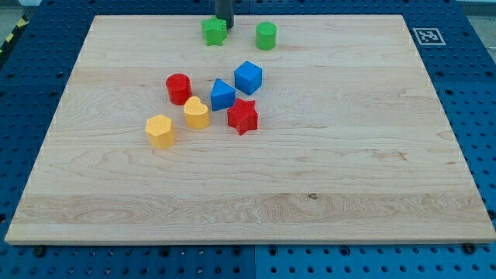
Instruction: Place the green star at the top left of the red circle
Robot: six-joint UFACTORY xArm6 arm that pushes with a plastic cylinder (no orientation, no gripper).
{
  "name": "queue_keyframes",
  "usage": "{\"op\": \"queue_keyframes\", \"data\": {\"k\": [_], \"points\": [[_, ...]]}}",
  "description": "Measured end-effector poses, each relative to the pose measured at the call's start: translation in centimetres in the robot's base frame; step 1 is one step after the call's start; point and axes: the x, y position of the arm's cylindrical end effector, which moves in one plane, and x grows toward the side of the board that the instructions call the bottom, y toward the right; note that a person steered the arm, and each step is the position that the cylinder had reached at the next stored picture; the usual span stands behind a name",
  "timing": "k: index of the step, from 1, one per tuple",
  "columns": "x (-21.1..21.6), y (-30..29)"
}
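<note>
In the camera view, my tip (223, 25) comes down from the view's top edge as a dark rod and ends just above the green star (214, 31), at that block's upper right corner. It looks to be touching the star or nearly so; I cannot tell which. The rod has no fingers, so there is nothing to open or close and nothing is held.

The green star sits right below and slightly to the view's left of my tip, near the top edge of the wooden board (349, 170). A green cylinder (266, 36) stands to the view's right of my tip, apart from the star.

The red circle (178, 88) lies well below my tip and toward the view's left. Also below my tip, a blue cube (248, 77) sits a little to the right, with a blue wedge-shaped block (222, 94) just beside it at its lower left. A red star (242, 116) is just below that wedge. A yellow heart (196, 113) lies left of the red star, and a yellow hexagon (160, 130) lies farther down and left.

A small black-and-white marker (427, 35) is at the board's top right corner, far to the right of my tip.
</note>
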Motion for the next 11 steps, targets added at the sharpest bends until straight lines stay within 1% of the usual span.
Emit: {"op": "queue_keyframes", "data": {"k": [2, 3, 6, 7, 9, 10, 11], "points": [[0.7, -0.2], [2.9, -1.0], [4.9, -6.5], [5.6, -7.4], [6.2, -7.1], [7.1, -5.2], [7.9, -5.2]]}}
